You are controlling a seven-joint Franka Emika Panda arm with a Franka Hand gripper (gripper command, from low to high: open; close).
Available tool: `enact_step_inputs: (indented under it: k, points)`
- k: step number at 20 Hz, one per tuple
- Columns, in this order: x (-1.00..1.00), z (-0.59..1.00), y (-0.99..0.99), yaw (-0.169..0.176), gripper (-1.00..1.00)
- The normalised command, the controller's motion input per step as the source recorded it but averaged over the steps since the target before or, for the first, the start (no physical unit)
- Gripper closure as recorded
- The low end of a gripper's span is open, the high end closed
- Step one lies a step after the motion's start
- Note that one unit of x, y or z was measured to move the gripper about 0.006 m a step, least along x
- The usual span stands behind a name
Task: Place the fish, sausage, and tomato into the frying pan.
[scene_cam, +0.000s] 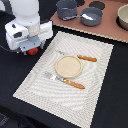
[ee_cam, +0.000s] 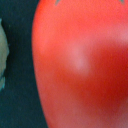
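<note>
The tomato [ee_cam: 80, 60] is glossy red and fills nearly the whole wrist view. In the exterior view the tomato [scene_cam: 33, 51] peeks out under the white hand, over the black table at that view's left. My gripper [scene_cam: 31, 47] is right at it, and its fingertips show below the hand. The grey frying pan [scene_cam: 95, 21] stands at the back on a brown board, its thin handle pointing to the exterior view's left. A small white piece that looks like the fish [scene_cam: 87, 17] lies inside it. The sausage is out of view.
A taller dark grey pot [scene_cam: 66, 8] stands beside the pan. A tan plate [scene_cam: 68, 66] and orange-handled cutlery [scene_cam: 75, 83] lie on the striped placemat [scene_cam: 35, 85]. A bowl [scene_cam: 123, 16] sits at the far right. A pale object [ee_cam: 2, 55] shows beside the tomato.
</note>
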Motion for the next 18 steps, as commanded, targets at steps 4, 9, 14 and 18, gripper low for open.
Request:
enact_step_inputs:
  k: [4, 9, 14, 18]
  points:
    - [-0.24, -0.16, 0.0, 0.034, 1.0]
    - [-0.22, 0.01, -0.04, 0.027, 1.0]
    - [0.15, 0.91, -0.05, 0.007, 1.0]
    - [0.82, 1.0, 0.4, 0.0, 1.0]
